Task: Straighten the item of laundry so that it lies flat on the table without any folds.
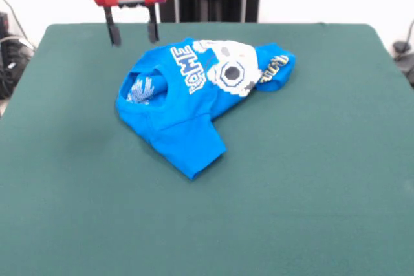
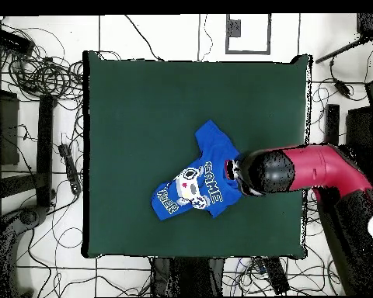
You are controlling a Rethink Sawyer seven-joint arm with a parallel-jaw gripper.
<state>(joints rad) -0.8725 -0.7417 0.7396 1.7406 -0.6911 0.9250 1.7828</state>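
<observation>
Bare green felt of the table [image 1: 207,237] fills the near part of the front view. Beyond it, toward the far middle, the item of laundry [image 1: 194,105] is seen bunched: one sleeve is stretched toward the camera, the printed front is folded over on itself, and another part is curled at the far right. Little of the flattening is judged done; every fold is left to be opened. The gripper [image 1: 133,33] is held just above the far left side of the shirt, fingers parted and empty.
</observation>
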